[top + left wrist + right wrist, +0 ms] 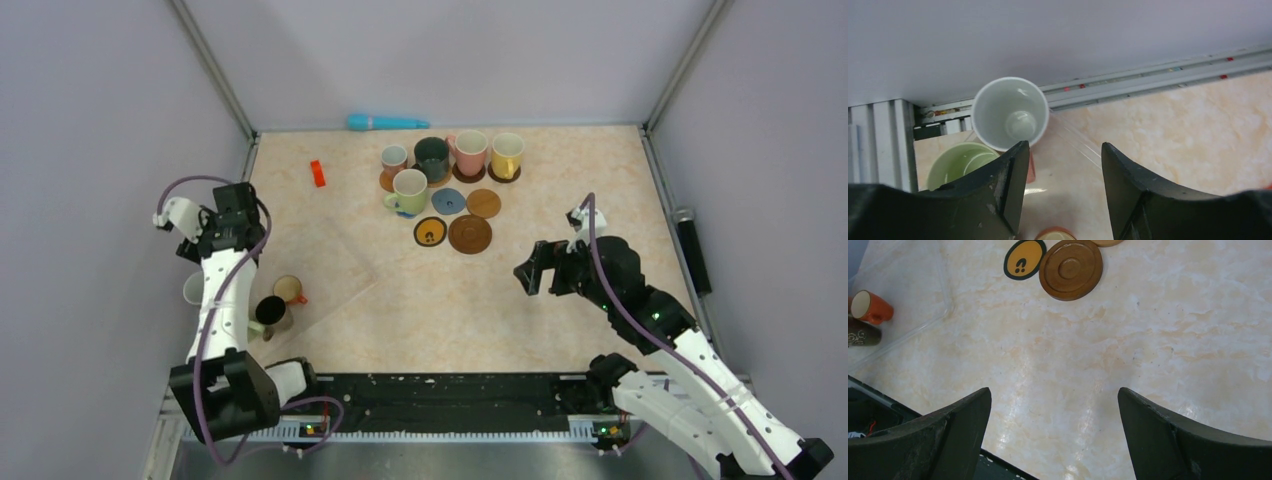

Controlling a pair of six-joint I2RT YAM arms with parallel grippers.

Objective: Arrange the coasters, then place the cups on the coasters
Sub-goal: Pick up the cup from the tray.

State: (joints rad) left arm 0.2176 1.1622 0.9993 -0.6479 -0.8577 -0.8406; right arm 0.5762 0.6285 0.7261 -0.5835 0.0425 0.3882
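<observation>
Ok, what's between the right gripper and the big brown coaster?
Only bare tabletop lies between the right gripper and the big brown coaster; the right wrist view shows it.

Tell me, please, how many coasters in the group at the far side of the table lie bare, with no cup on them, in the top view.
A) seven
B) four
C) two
B: four lie bare, namely the grey-blue coaster, the tan coaster, the black-rimmed coaster and the large dark brown coaster.
</observation>
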